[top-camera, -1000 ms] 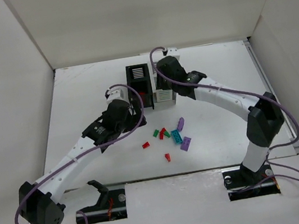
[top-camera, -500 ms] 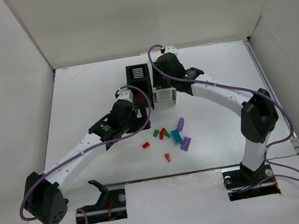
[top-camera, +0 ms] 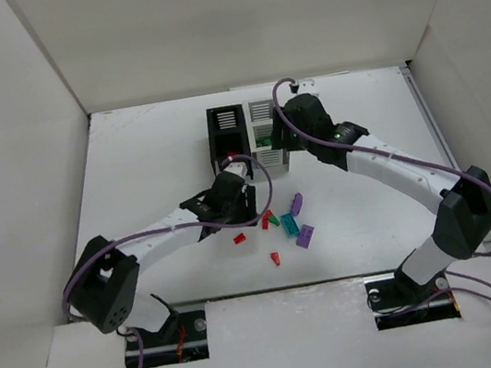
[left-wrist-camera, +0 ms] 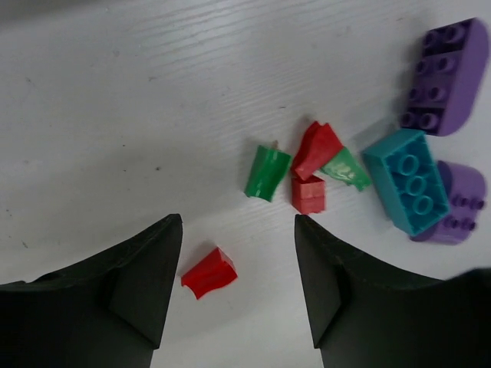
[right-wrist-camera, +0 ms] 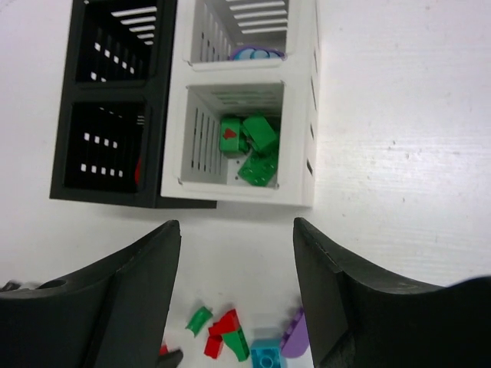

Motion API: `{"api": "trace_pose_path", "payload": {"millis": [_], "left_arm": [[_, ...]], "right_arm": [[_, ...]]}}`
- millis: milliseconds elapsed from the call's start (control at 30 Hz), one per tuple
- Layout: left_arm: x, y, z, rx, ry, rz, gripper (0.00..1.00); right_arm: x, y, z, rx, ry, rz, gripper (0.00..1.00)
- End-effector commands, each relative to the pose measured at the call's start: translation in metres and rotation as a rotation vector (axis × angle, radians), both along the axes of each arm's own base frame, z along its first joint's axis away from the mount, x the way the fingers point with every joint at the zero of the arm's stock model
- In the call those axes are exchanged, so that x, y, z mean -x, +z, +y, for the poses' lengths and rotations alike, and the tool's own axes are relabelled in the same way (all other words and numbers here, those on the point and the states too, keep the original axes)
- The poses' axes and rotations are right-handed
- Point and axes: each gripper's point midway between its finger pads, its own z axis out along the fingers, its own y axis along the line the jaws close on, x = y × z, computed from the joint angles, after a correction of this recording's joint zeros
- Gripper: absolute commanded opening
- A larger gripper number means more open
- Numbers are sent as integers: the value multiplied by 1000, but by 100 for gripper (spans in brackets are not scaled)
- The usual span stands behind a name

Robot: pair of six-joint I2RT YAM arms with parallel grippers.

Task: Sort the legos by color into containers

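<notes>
Legos: a loose cluster mid-table, on the near side of both bins. In the left wrist view we note:
- a lone red brick, apart from the rest
- a green brick
- two red bricks touching each other
- a second green brick against them
- a teal brick touching a purple piece
- another purple block just beside those

Containers: black bin on the left, white bin on the right. Their side walls touch, at the far middle of the table. The white bin's near compartment holds sorted green bricks. A purple shape shows in its far compartment.

Left gripper: jaws apart, hovering above the table near a green brick.

Right gripper: jaws apart with nothing between them, hovering by the white bin's near end.
</notes>
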Motion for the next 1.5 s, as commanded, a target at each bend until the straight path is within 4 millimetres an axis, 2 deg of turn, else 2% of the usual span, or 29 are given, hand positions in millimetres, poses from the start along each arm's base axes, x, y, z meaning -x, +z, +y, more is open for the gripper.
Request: {"api": "trace_pose_path", "payload": {"millis": [0,33,133,200,300,400,533,767,967,1000,1033,1067,1233,1400,1433,1467], "left_arm": [[-19,-1,-5,-34,-1,-54,56],[-19,-5,-4,-41,-1,-46,52],[-21,-11,-6,-50,-8,-46,52],[-22,-13,-7,-61,-24,-54,52],[-21,-20,-7,-74,-38,-38,52],[-20,-20,-11,-78,-54,-43,52],[-10,-29,-12,-120,-75,-25,51],[-14,-39,-12,-181,-64,-27,51],[-22,-43,-16,-199,-43,-28,39],[-22,-45,-16,-208,-44,-19,36],[-23,-45,-15,-213,-39,-24,29],[-21,-47,-17,-223,-49,-16,27],[-20,-47,-18,-229,-52,-23,19],[-26,-23,-23,-198,-42,-62,16],[-27,-19,-24,-189,-41,-70,16],[-30,-4,-27,-157,-37,-99,16]], "right_arm": [[7,0,-8,-30,-32,0,66],[11,4,-10,-38,-38,4,66],[17,-10,-16,-21,-51,32,66],[20,-5,-19,-29,-51,21,66],[22,-15,-24,-23,-66,41,66],[22,-15,-24,-23,-66,41,66],[23,-19,-25,-18,-66,48,66],[21,-21,-25,-35,-71,48,66],[22,-24,-31,-31,-80,52,66],[23,-19,-32,-38,-80,44,66],[23,-19,-32,-38,-80,44,66],[25,-24,-33,-31,-80,52,66],[22,-15,-37,-49,-90,29,66],[24,-19,-42,-51,-104,38,66],[24,-15,-42,-58,-104,29,66],[27,-14,-44,-59,-104,26,66]]}}
